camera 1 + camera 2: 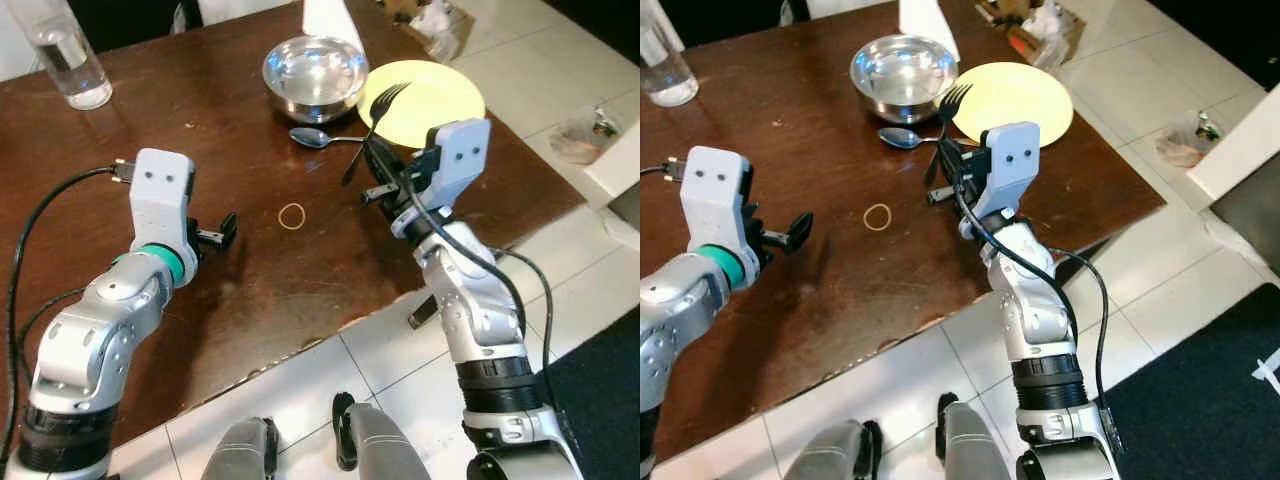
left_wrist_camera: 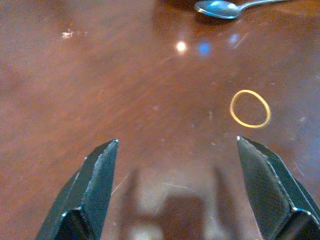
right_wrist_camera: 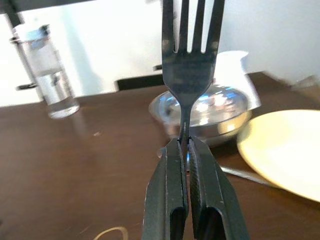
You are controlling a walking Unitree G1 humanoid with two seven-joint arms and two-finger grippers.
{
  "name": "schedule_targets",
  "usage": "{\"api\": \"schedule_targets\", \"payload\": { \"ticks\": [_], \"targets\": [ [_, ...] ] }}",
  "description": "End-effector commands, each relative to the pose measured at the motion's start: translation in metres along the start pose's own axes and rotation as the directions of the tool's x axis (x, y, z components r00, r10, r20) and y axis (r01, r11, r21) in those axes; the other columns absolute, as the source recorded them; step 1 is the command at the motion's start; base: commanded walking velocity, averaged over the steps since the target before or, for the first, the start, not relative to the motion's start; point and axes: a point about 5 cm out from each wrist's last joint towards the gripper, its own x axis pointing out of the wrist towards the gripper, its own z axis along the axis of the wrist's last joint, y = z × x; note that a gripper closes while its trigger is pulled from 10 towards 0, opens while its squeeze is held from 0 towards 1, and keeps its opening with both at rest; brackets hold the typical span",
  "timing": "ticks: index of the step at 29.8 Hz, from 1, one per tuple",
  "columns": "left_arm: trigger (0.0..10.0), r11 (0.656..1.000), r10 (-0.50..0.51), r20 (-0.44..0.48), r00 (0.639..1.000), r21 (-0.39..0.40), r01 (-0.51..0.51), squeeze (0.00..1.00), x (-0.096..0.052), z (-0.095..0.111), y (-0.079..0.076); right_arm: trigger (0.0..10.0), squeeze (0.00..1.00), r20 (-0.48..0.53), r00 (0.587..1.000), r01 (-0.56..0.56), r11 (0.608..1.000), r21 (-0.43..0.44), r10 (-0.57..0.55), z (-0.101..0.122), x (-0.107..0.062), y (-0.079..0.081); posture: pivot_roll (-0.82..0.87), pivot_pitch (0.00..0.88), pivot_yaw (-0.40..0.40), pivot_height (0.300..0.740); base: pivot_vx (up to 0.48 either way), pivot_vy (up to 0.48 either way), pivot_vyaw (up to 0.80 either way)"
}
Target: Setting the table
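On the glossy dark wood counter (image 1: 250, 290), the right pincer (image 3: 184, 145) is clamped on a dark metal fork (image 3: 190, 55), tines up, beside the round yellow plate (image 1: 440, 95). The left pincer (image 2: 177, 190) hangs apart above the wood.

The fork (image 3: 189, 60) has its tine tips cut off at the frame's edge.
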Motion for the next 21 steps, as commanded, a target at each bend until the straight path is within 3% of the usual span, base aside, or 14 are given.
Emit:
{"api": "schedule_targets", "payload": {
  "ticks": [1,6,7,9,16,17,18,19,21],
  "targets": [
    [10.0,0.999,-0.033,0.01,0.999,0.043,0.033,0.0,-0.003,-0.002,-0.006,10.0,0.0,-0.018,1.0,0.004,1.0,-0.002,-0.004,-0.004,-0.003,0.001,-0.03,0.093,0.064,0.74,0.0,0.0,0.0],
    [10.0,0.988,-0.128,0.08,0.989,0.098,0.12,0.04,-0.006,0.006,-0.008,10.0,0.0,-0.003,1.0,-0.021,1.0,0.005,0.021,0.001,0.0,0.005,-0.03,0.091,0.058,0.74,0.0,0.0,0.0],
    [10.0,0.981,-0.171,0.109,0.979,0.112,0.158,1.0,-0.007,0.011,-0.005,10.0,0.0,0.007,0.999,-0.041,0.999,0.012,0.041,0.003,0.002,0.008,-0.04,0.09,0.055,0.74,0.0,0.0,0.0],
    [10.0,0.967,-0.242,0.149,0.959,0.12,0.226,1.0,-0.01,0.023,0.003,10.0,0.0,0.019,0.995,-0.098,0.995,0.016,0.097,0.008,0.004,0.014,-0.04,0.091,0.053,0.74,0.0,0.0,0.0],
    [10.0,0.955,-0.285,0.18,0.941,0.142,0.262,1.0,-0.012,0.039,0.022,10.0,0.0,0.006,0.978,-0.208,0.978,0.009,0.208,0.01,0.005,0.023,-0.03,0.098,0.049,0.74,0.0,0.0,0.0],
    [10.0,0.953,-0.296,0.185,0.937,0.124,0.277,0.67,-0.012,0.04,0.025,10.0,0.0,0.003,0.975,-0.221,0.975,0.009,0.221,0.01,0.004,0.025,-0.03,0.101,0.048,0.74,0.0,0.0,0.0],
    [10.0,0.953,-0.296,0.185,0.937,0.124,0.277,0.67,-0.012,0.04,0.025,10.0,0.0,0.003,0.975,-0.221,0.975,0.009,0.221,0.01,0.004,0.025,-0.03,0.101,0.048,0.74,0.0,0.0,0.0],
    [10.0,0.952,-0.305,0.196,0.932,0.101,0.29,1.0,-0.013,0.041,0.027,10.0,0.0,0.002,0.974,-0.228,0.974,0.012,0.228,0.01,0.004,0.027,-0.03,0.104,0.049,0.74,0.0,0.0,0.0],
    [10.0,0.947,-0.32,0.208,0.924,0.072,0.312,1.0,-0.014,0.042,0.028,10.0,0.0,0.001,0.972,-0.233,0.972,0.015,0.233,0.009,0.004,0.028,-0.03,0.106,0.05,0.74,0.0,0.0,0.0]
  ]
}}
